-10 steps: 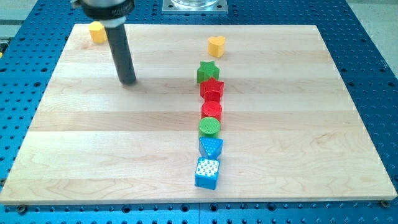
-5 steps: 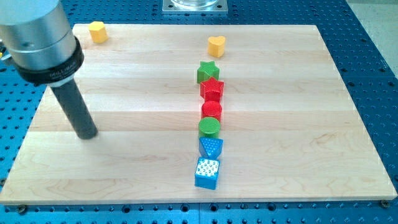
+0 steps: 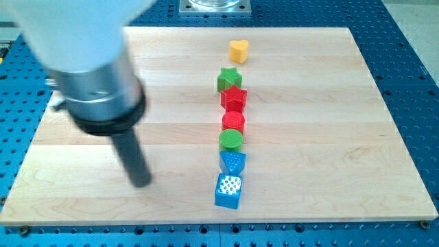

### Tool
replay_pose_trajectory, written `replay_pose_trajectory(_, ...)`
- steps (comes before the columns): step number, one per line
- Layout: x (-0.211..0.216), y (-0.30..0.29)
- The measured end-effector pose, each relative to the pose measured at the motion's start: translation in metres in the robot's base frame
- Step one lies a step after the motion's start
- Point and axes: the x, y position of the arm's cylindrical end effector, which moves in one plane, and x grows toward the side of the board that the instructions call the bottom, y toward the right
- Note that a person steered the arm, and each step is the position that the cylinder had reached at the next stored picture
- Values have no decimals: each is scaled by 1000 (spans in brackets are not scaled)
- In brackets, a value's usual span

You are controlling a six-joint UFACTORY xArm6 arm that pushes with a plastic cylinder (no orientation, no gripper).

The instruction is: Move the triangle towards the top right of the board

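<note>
down at the view's lower left, my tip [image 3: 140, 183] rests on the board [image 3: 343, 103], bare and touching no block, well to the left of the column of blocks. it is only a rod, so it grips nothing. the blue triangle [image 3: 232, 162] sits second from the bottom of that column, touching the green cylinder [image 3: 231, 140] above and close to the blue cube [image 3: 228, 191] below. higher up come the red cylinder [image 3: 233, 122], red star [image 3: 234, 98], green star [image 3: 229, 79] and yellow heart [image 3: 238, 49]. to do this well, i judge the tip should meet the triangle's lower-left face and push up and right, at a shallow enough angle to clear the green cylinder and leave the cube alone.
</note>
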Motion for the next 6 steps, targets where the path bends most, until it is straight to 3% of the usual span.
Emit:
replay_pose_trajectory(3, 0, 95)
replay_pose_trajectory(4, -7, 161)
replay_pose_trajectory(6, -9, 169)
